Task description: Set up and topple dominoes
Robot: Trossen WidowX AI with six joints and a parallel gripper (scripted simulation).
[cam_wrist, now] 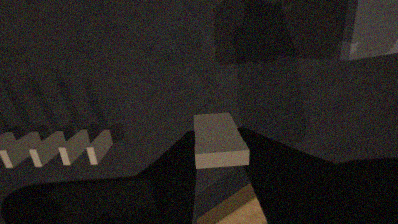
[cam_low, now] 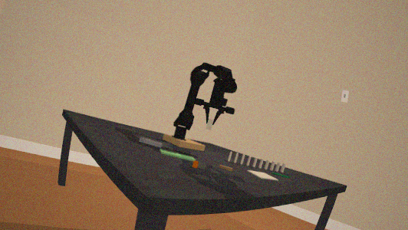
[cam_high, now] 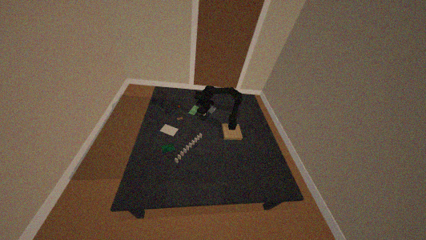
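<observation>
My gripper (cam_low: 210, 123) (cam_wrist: 215, 136) is shut on a pale domino (cam_low: 209, 125) (cam_wrist: 220, 131). The domino hangs upright below the fingertips, well above the table, in the exterior view. The row of standing dominoes (cam_high: 190, 146) (cam_low: 255, 160) (cam_wrist: 75, 148) runs diagonally on the dark table in the top view. Several of its dominoes show at the left of the wrist view, below and to the left of the held one. The gripper is apart from the row, off its end nearer the arm. In the top view the fingers are too dark and small to make out.
A white square (cam_high: 169, 130) (cam_low: 262, 175) and a dark green item (cam_high: 168, 148) (cam_low: 281, 175) lie beside the row. A small brown piece (cam_high: 179, 118) (cam_low: 226, 168), an orange block (cam_low: 195, 164), a light green bar (cam_low: 178, 155) and a grey slab (cam_low: 150, 142) lie nearer the arm's wooden base (cam_high: 232, 136) (cam_low: 197, 145).
</observation>
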